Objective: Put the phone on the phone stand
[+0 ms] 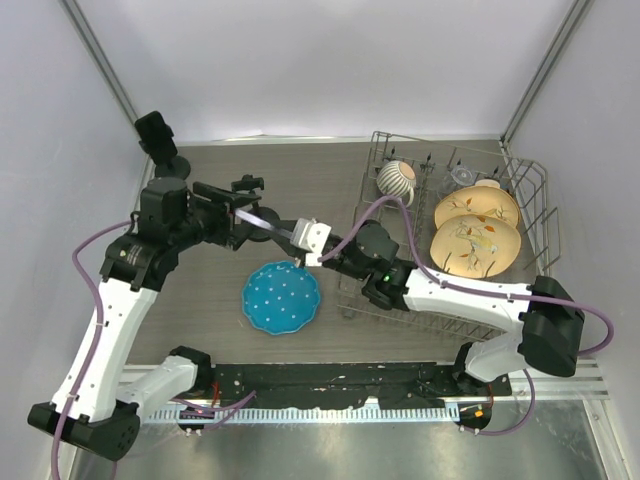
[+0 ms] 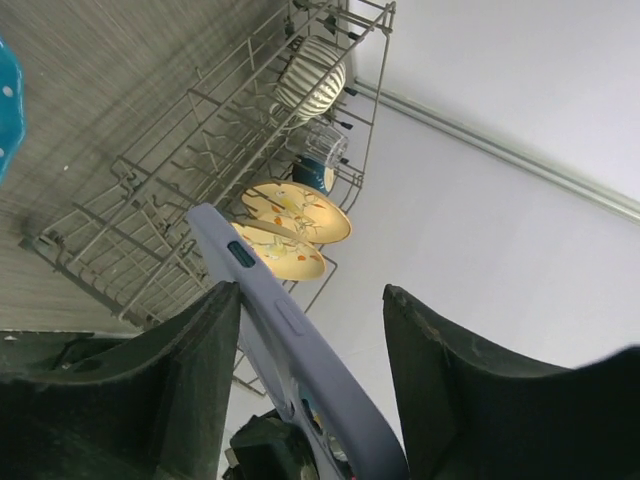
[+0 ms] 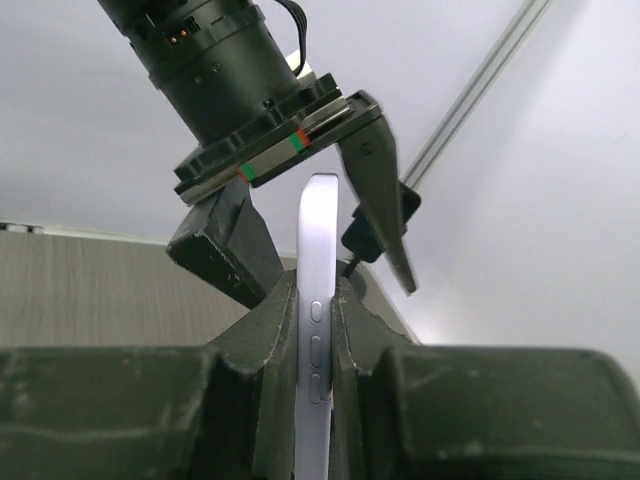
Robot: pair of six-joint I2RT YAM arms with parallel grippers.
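The lilac-cased phone point(image 1: 266, 223) hangs in the air between both arms, left of the table's middle. My right gripper point(image 1: 301, 238) is shut on its near end; in the right wrist view both pads point(image 3: 283, 315) press the phone's point(image 3: 320, 250) flat faces. My left gripper point(image 1: 238, 213) is open around the far end. In the left wrist view the phone point(image 2: 290, 335) lies against the left finger point(image 2: 190, 350), with a wide gap to the right one. The black phone stand point(image 1: 157, 137) is left of the table's middle, below and just behind both grippers.
A blue dotted plate point(image 1: 281, 297) lies on the table below the phone. A wire dish rack point(image 1: 525, 185) on the right holds a striped cup point(image 1: 397, 179), two yellow plates point(image 1: 476, 243) and a glass. White walls close in the left, back and right.
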